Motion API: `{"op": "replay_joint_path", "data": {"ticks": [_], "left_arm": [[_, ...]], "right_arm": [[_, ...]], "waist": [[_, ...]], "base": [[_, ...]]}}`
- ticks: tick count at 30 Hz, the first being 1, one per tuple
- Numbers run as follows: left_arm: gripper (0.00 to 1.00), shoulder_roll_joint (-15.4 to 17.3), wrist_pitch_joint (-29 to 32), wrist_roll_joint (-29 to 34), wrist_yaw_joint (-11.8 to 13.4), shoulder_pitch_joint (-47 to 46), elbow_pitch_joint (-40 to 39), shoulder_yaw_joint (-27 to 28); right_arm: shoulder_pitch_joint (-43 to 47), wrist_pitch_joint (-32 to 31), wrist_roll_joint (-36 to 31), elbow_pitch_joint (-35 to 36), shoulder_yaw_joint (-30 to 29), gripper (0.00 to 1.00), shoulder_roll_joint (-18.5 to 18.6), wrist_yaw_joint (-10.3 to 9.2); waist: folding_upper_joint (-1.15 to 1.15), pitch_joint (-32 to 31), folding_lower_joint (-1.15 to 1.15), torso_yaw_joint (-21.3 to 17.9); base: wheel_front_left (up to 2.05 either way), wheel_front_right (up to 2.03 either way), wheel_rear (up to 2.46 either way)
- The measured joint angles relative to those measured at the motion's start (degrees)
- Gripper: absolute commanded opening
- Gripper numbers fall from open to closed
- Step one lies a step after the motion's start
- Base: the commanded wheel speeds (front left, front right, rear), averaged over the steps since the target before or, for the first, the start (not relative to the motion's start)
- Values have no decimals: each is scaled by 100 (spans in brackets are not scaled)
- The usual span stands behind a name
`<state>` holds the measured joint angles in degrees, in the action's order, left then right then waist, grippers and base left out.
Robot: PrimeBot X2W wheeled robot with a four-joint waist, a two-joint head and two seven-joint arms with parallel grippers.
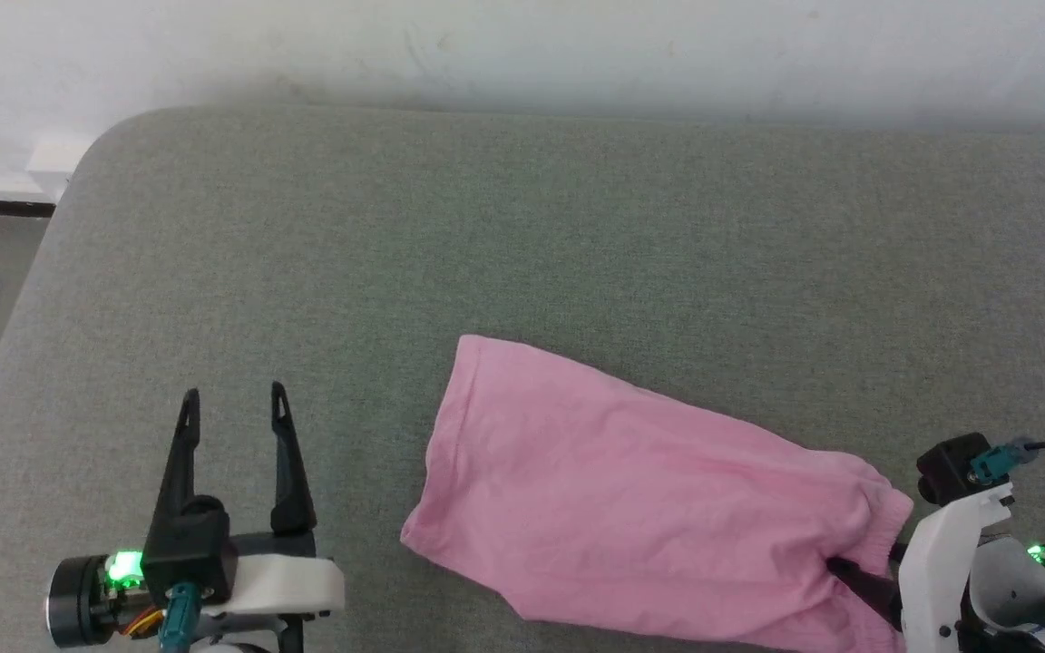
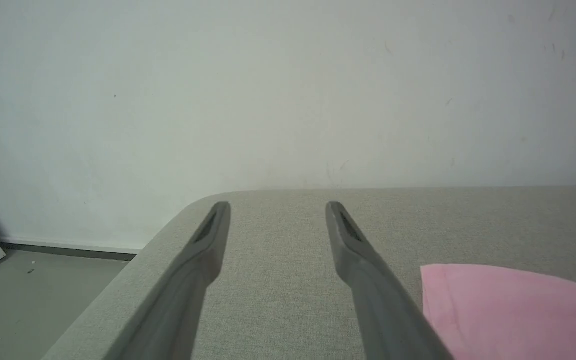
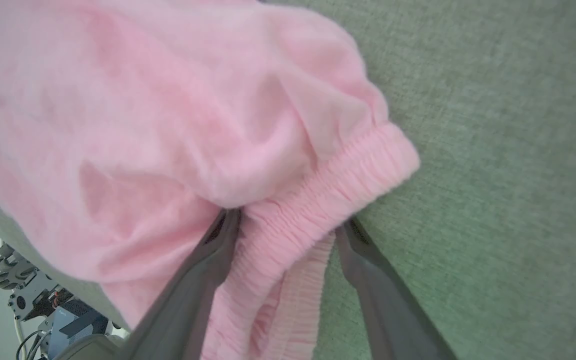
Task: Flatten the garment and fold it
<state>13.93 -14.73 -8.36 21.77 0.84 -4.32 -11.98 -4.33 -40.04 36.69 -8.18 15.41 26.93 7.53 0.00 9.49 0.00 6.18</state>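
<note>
Grey cushion runs open to its 12 o'clock edge; garment lies 3 o'clock of wide left gripper, waistband between spread fingers of right gripper.

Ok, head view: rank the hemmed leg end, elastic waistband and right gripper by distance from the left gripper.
1. Hemmed leg end, just right of the left gripper.
2. Elastic waistband and right gripper, far right, touching: too close to call.

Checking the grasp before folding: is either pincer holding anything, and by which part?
Nothing is clamped. The right pincer stands open, with the waistband of the garment between its fingers. The left pincer is open and empty.
</note>
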Motion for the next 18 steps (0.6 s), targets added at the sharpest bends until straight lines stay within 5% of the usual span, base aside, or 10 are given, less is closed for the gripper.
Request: {"op": "replay_joint_path", "data": {"ticks": [2, 3, 13, 18], "left_arm": [[100, -87, 0, 148, -145, 0, 47, 76], [100, -137, 0, 188, -208, 0, 56, 116], [100, -303, 1, 546, -536, 1, 186, 404], [100, -339, 0, 633, -568, -1, 205, 481]], "right_arm": [[-15, 25, -4, -14, 85, 94, 9, -2], [-20, 63, -3, -14, 120, 0, 19, -9], [-239, 376, 112, 35, 233, 0, 91, -7], [-531, 389, 180, 196, -13, 0, 446, 0]], "waist": [[0, -5, 0, -3], [0, -14, 0, -6], [0, -146, 1, -165], [0, -205, 1, -259]], "base": [[0, 0, 0], [0, 0, 0], [0, 0, 0], [0, 0, 0]]}}
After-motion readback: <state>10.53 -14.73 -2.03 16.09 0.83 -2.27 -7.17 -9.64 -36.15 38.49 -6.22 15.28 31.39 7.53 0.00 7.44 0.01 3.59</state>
